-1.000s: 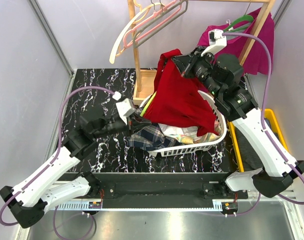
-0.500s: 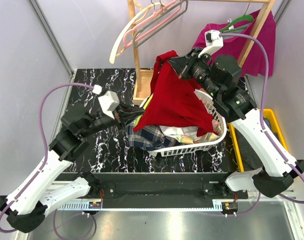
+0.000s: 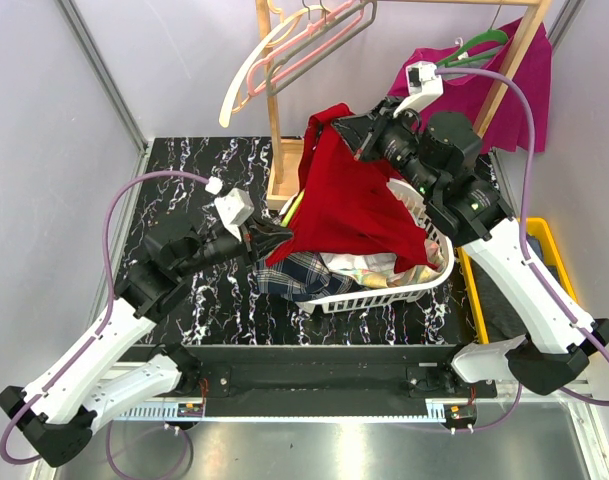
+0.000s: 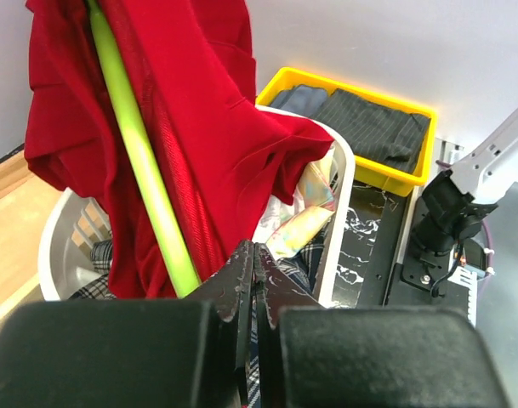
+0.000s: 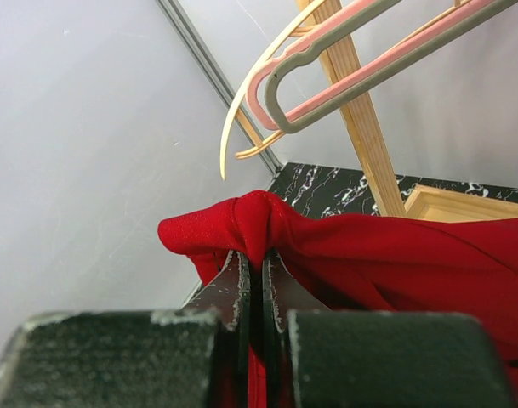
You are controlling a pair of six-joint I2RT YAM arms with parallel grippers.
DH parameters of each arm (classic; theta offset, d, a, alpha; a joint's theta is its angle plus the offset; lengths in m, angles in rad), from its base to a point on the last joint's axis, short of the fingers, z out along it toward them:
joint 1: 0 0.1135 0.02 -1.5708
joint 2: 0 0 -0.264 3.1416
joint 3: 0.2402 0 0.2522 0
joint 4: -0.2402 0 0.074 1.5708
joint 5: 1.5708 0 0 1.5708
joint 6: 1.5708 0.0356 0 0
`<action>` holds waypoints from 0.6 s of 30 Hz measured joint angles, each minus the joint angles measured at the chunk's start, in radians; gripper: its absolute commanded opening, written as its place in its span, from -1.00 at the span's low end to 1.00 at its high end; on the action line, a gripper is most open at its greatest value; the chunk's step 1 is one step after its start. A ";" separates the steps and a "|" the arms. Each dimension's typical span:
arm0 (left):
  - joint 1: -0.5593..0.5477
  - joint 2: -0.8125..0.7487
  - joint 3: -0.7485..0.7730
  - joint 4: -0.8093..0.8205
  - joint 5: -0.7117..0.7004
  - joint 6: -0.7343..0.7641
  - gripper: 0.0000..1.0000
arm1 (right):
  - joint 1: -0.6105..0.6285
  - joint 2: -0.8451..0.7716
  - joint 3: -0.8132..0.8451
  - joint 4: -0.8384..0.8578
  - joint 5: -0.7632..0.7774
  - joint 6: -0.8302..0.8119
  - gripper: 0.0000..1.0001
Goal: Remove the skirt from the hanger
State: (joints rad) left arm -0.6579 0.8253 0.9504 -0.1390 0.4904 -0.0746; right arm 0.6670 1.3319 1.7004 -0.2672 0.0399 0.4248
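Note:
The red skirt (image 3: 349, 195) hangs over the white laundry basket (image 3: 424, 282). My right gripper (image 3: 352, 126) is shut on a bunched fold at its top edge, which shows in the right wrist view (image 5: 257, 255). A lime green hanger (image 4: 144, 161) runs down inside the skirt (image 4: 207, 119), and its end peeks out at the lower left (image 3: 295, 205). My left gripper (image 3: 282, 233) is shut at the skirt's lower left corner, just by the hanger's end. In the left wrist view (image 4: 253, 249) nothing shows between its jaws.
The basket holds a plaid garment (image 3: 289, 275) and other clothes. A wooden rack (image 3: 274, 110) with pink and cream hangers (image 3: 294, 50) stands behind. A magenta cloth (image 3: 524, 90) hangs at the back right. A yellow tray (image 4: 352, 85) of dark clothes sits right of the basket.
The right gripper has moved the skirt slightly left. The left gripper has stayed at the skirt's lower left corner, and the left arm has shifted slightly.

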 measured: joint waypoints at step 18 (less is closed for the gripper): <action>0.025 0.001 0.001 0.007 -0.069 0.085 -1.00 | 0.016 -0.008 -0.001 0.000 -0.008 0.007 -1.00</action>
State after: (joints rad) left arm -0.6327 0.8265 0.9512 -0.1322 0.4217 0.0109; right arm 0.6827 1.3239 1.6993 -0.2672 0.0319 0.4320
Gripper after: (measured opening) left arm 0.005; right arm 0.022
